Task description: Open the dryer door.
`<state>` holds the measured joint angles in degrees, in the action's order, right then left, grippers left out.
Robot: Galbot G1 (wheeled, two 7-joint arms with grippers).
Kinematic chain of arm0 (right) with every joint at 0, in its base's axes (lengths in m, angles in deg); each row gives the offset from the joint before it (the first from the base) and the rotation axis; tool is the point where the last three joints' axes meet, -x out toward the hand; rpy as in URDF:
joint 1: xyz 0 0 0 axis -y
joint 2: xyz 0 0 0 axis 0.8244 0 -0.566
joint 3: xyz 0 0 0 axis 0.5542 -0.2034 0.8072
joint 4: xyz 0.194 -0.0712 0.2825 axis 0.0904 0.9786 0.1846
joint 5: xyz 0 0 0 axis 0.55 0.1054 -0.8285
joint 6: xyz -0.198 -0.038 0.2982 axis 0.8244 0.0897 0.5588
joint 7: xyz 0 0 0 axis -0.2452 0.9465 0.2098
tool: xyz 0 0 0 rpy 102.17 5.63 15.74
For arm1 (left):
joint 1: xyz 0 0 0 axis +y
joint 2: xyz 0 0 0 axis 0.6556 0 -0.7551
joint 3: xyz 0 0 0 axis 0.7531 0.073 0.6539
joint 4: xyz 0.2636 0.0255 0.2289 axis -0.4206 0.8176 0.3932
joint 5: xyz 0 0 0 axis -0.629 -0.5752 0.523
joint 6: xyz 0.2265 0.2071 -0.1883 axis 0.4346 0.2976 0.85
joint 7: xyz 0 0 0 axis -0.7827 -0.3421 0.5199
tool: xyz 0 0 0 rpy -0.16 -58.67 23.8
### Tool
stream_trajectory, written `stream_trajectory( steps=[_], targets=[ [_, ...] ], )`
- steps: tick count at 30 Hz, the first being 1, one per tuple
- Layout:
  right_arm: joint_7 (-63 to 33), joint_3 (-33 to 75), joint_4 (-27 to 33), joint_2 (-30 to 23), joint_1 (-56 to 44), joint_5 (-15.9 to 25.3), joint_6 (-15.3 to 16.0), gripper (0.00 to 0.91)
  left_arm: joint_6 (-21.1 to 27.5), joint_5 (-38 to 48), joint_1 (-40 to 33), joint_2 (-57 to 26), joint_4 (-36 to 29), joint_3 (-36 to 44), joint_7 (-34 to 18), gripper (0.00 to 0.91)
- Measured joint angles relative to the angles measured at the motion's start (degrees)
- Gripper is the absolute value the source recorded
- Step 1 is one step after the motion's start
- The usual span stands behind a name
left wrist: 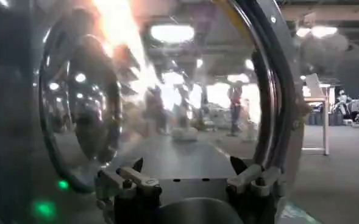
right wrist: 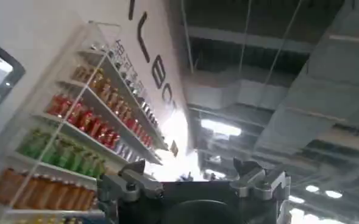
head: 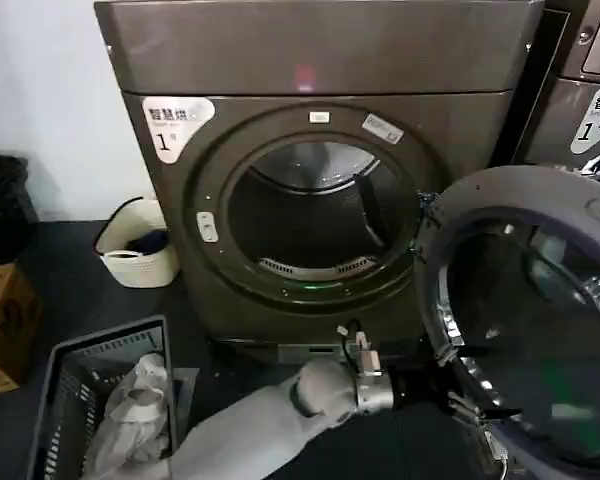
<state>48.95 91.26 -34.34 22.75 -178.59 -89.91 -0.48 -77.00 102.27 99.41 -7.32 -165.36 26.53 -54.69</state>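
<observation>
We see the dryer (head: 320, 190), a big bronze-grey front-loader with a white corner label marked "1" at its ten o'clock, its round opening bare and the drum visible inside. Its dryer door (head: 525, 320) stands swung wide open at the opening's four o'clock, grey inner rim and dark glass facing us.

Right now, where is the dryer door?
In the head view, the dryer door hangs swung open at lower right of the dryer, left gripper at its rim.
</observation>
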Motion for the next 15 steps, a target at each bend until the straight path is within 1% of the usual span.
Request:
stream_trajectory(
  steps=[5,15],
  targets=[
    [-0.8,2.0,0.2,0.0,-0.9,0.0,1.4,0.907,0.6,0.6,-1.4,2.6,2.8,0.3,-0.1,0.907],
    [-1.1,4.6,1.0,-0.1,-2.0,-0.3,1.6,0.907,0.4,1.6,-4.0,6.4,6.7,1.0,-1.1,0.907]
  ],
)
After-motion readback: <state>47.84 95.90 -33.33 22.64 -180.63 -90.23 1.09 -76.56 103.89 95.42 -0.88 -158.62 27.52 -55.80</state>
